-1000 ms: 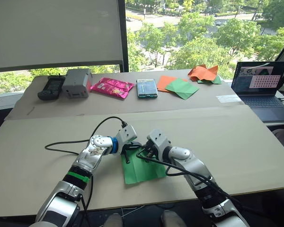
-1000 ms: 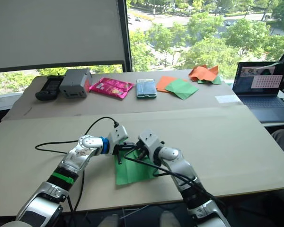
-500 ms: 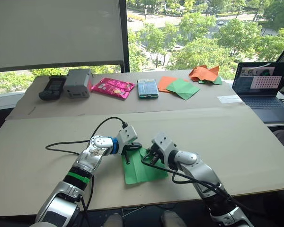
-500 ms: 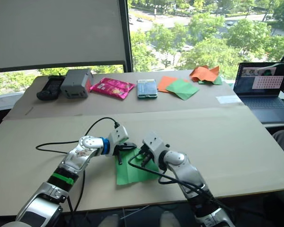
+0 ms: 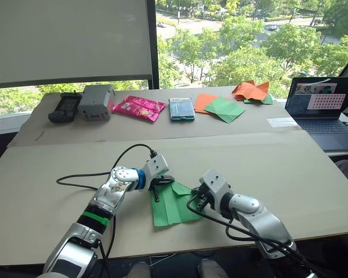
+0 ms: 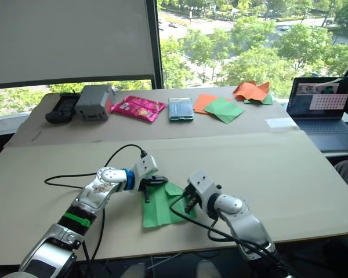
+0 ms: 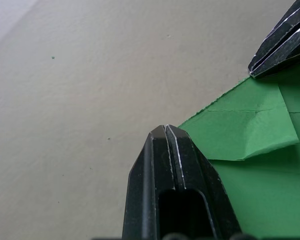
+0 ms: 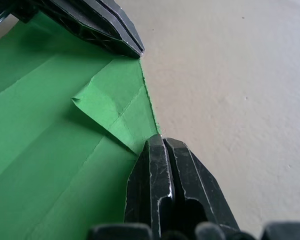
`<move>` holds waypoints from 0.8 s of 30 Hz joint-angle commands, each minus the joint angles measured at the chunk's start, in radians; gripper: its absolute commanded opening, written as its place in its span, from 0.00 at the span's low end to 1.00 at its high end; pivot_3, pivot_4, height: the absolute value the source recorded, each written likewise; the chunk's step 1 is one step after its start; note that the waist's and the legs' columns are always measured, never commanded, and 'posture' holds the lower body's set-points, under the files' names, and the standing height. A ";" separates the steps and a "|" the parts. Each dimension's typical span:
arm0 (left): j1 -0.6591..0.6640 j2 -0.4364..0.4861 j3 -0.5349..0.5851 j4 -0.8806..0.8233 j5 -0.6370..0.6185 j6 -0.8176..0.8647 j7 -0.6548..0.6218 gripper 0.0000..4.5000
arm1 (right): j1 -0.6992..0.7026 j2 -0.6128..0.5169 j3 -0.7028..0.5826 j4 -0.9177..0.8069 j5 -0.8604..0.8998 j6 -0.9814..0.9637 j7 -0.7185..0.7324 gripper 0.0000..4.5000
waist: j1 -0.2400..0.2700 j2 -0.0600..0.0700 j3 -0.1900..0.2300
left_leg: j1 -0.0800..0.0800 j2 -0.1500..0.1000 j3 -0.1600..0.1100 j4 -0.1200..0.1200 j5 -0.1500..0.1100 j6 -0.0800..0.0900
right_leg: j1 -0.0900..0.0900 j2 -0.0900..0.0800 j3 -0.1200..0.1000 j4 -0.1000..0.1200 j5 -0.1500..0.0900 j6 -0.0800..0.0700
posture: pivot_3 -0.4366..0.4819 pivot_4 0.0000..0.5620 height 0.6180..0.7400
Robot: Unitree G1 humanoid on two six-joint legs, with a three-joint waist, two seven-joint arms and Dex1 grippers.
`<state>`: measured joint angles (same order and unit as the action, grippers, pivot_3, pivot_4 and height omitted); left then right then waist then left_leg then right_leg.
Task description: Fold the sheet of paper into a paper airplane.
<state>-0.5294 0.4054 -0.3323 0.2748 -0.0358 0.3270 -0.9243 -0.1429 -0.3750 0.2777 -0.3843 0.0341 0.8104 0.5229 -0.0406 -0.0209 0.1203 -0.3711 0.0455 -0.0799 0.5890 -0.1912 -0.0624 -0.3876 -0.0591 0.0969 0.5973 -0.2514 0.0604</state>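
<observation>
The thin bright green creased sheet of paper lies flat on the near beige cardboard-covered table, close to the front edge, between the two arms. One far corner is folded over into a small loose flap; the flap stands up a little, not pressed down.

Left gripper sits at the sheet's far left corner, black fingers pressed together, tip touching or just over the paper's edge. Nothing held; in its wrist view the paper lies beside and under the closed tip. Right gripper is at the sheet's right edge, fingers also clenched together with nothing between them, tip at the paper's border next to the flap.

Handling judgement: paper looks very light, limp, easy to slide on the smooth board and easy to crumple or tear. Best pinned with one closed tip while the other works. Take hold at an edge or the raised flap corner, where a finger can get under; flat middle offers no grip. The existing crease lines should guide the folds.

Far table: spare orange and green sheets, pink foil packet, laptop, well apart.
</observation>
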 commanded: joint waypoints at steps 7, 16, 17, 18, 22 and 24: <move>0.024 0.016 -0.029 0.050 0.035 0.008 -0.018 0.00 | 0.036 -0.020 -0.021 -0.016 0.033 0.078 -0.025 0.01 | 0.001 -0.002 0.001 | 0.000 0.000 0.000 0.000 -0.001 -0.002 | 0.000 0.000 0.000 -0.001 0.000 0.000 | 0.48 0.27 0.84; 0.018 0.014 -0.026 0.059 0.037 -0.004 -0.015 0.00 | -0.043 0.077 -0.125 -0.131 0.203 -0.055 0.036 0.01 | -0.002 0.001 0.008 | -0.002 0.000 0.000 0.000 -0.001 -0.002 | -0.002 0.000 0.000 -0.002 0.000 0.000 | 0.48 0.27 0.84; 0.019 0.013 -0.026 0.059 0.037 -0.004 -0.014 0.00 | -0.055 0.083 -0.108 -0.124 0.206 -0.058 0.038 0.01 | -0.003 0.002 0.008 | -0.002 0.000 0.000 0.000 -0.001 -0.002 | -0.002 0.000 0.000 -0.002 0.000 0.000 | 0.48 0.27 0.84; 0.019 0.013 -0.025 0.057 0.037 -0.004 -0.013 0.00 | -0.066 0.086 -0.084 -0.107 0.196 -0.063 0.036 0.01 | -0.003 0.002 0.008 | -0.002 0.000 0.000 0.000 -0.001 -0.002 | -0.002 0.000 0.000 -0.002 0.000 0.000 | 0.48 0.27 0.84; 0.026 0.013 -0.023 0.046 0.036 -0.001 -0.006 0.00 | -0.118 0.111 0.000 0.006 0.156 -0.102 0.022 0.01 | -0.004 0.004 0.007 | -0.002 0.000 0.000 0.000 -0.001 -0.002 | -0.002 0.000 0.000 -0.002 0.000 0.000 | 0.48 0.27 0.84; 0.031 0.016 -0.016 0.036 0.034 0.001 0.000 0.00 | -0.140 0.119 0.017 0.081 0.139 -0.125 0.014 0.01 | -0.004 0.003 0.008 | -0.002 0.000 0.000 0.000 -0.001 -0.002 | -0.002 0.000 0.000 -0.002 0.000 0.000 | 0.48 0.27 0.84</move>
<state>-0.5324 0.4097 -0.3255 0.2791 -0.0354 0.3042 -0.9241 -0.2613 -0.2570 0.2920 -0.3294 0.1896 0.7228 0.5433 -0.0442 -0.0179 0.1280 -0.3735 0.0457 -0.0800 0.5890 -0.1920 -0.0638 -0.3897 -0.0591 0.0967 0.5954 -0.2514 0.0606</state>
